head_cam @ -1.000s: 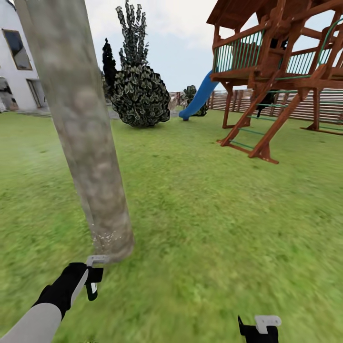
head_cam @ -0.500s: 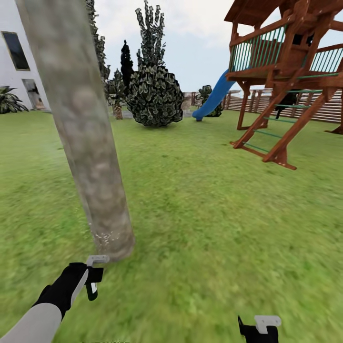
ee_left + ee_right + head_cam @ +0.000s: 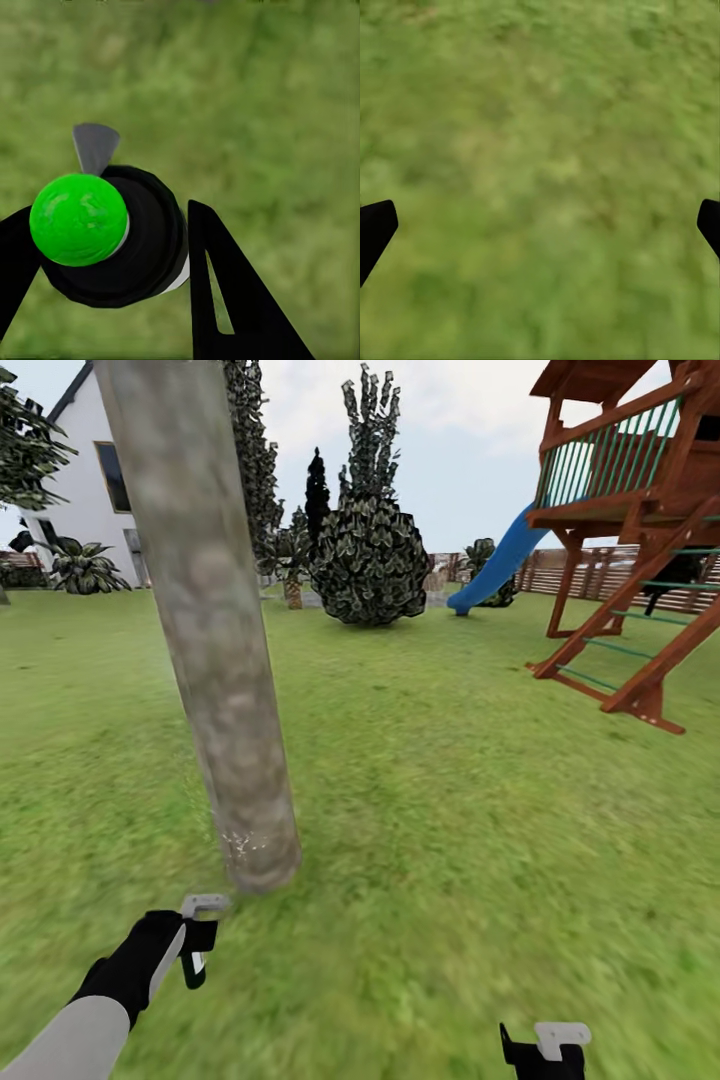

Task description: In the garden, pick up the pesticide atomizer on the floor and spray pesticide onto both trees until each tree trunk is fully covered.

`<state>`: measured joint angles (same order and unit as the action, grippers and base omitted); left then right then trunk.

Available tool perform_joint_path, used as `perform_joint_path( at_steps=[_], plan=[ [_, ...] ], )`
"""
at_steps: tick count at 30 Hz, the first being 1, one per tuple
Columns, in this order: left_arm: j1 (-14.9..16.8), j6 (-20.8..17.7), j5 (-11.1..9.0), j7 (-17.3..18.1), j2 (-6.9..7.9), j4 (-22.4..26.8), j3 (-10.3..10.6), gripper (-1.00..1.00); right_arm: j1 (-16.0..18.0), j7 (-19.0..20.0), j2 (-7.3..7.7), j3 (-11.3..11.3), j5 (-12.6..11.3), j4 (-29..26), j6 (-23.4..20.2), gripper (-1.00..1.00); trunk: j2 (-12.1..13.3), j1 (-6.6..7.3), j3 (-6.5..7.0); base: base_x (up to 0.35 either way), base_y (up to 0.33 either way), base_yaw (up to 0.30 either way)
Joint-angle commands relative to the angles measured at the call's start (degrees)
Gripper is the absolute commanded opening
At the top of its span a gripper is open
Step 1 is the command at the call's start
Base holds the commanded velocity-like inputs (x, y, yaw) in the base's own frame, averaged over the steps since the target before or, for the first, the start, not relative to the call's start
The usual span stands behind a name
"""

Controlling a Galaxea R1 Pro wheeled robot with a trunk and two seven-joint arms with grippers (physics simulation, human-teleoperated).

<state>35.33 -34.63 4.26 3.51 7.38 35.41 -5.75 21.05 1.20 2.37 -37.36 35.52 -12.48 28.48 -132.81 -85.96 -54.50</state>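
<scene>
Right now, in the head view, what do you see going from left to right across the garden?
White house → big tree trunk → round dark bush → blue slide → wooden play tower.

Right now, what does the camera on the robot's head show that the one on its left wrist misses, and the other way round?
The head view takes in the tree trunk, the wooden play tower with its blue slide, the white house and the right gripper. The left wrist view gives a close look at the pesticide atomizer with its green ball top, clamped between the black fingers. Both show the left gripper and the grass floor.
</scene>
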Motion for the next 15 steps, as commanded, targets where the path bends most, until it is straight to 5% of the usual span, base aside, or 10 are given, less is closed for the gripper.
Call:
perform_joint_path(
  at_steps=[1,6,10,15],
  plan=[
    [0.0,0.1,0.0,0.0,0.0,0.2,-0.1,-1.0,0.0,0.0,0.04,0.0,0.0,0.0,0.0,1.0,0.0,0.0,0.0,0.0,-0.013,0.18],
    [0.4,3.6,0.0,0.1,-0.17,0.7,0.1,-1.0,0.0,-0.1,0.17,0.0,0.1,0.0,0.0,1.0,0.0,0.0,0.0,0.0,-0.003,0.036],
    [2.6,3.5,0.2,0.2,-2.9,0.7,0.5,-1.0,0.0,-0.1,0.26,0.0,0.1,0.0,0.0,1.0,0.0,0.0,0.0,0.0,0.0,0.0],
    [4.8,3.5,0.1,0.3,-0.17,0.7,0.3,-1.0,0.0,-0.1,0.27,0.0,0.1,0.0,0.0,1.0,0.0,0.0,0.0,0.0,0.0,0.0]
  ],
)
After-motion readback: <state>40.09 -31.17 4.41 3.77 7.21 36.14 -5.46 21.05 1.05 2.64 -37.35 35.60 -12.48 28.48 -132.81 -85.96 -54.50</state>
